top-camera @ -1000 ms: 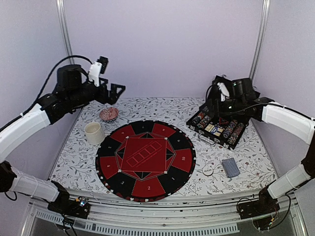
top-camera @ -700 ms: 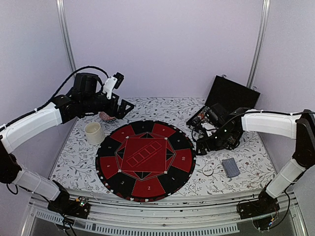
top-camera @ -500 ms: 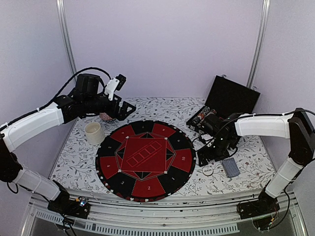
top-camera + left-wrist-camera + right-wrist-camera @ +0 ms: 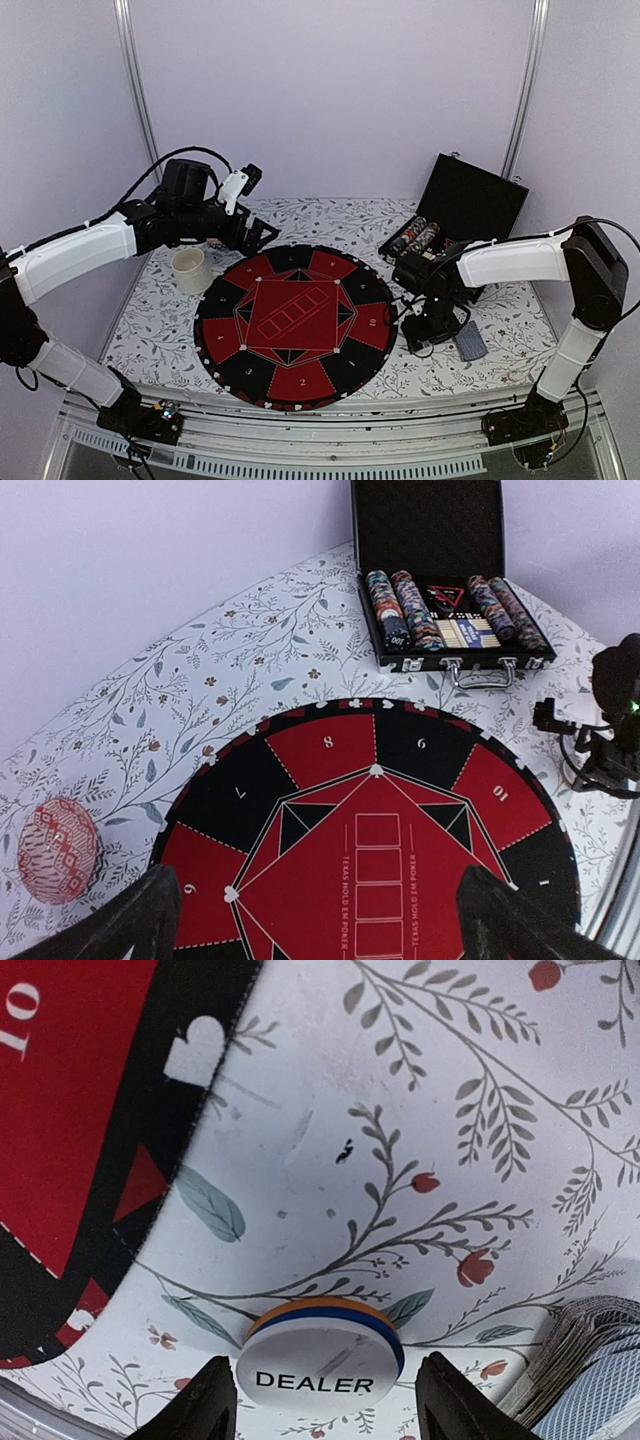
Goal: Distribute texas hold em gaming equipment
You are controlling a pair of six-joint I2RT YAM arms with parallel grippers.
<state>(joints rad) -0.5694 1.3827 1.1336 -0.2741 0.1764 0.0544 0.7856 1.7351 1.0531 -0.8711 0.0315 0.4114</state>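
Note:
A stack of coin-sized discs [image 4: 320, 1360], a white one marked DEALER on top of blue and orange, lies on the floral table by the right edge of the round red-and-black poker mat [image 4: 295, 320]. My right gripper [image 4: 325, 1385] is open and low over the stack, with one finger on each side of it. The top view hides the stack under this gripper [image 4: 420, 335]. The grey-blue card deck [image 4: 468, 342] lies just right of it, and its edge shows in the right wrist view [image 4: 590, 1360]. Striped poker chips [image 4: 400, 610] fill the open black case [image 4: 470, 200]. My left gripper [image 4: 255, 232] is open and empty over the mat's far left edge.
A white cup [image 4: 191, 270] stands left of the mat. A pink patterned bowl [image 4: 57, 850] sits at the back left, mostly behind my left arm in the top view. The case's raised lid stands at the back right. Metal posts rise at both back corners.
My right arm has swung from the chip case down to the table beside the mat and now straddles the disc stack. My left gripper has moved right and lower, toward the mat's far edge.

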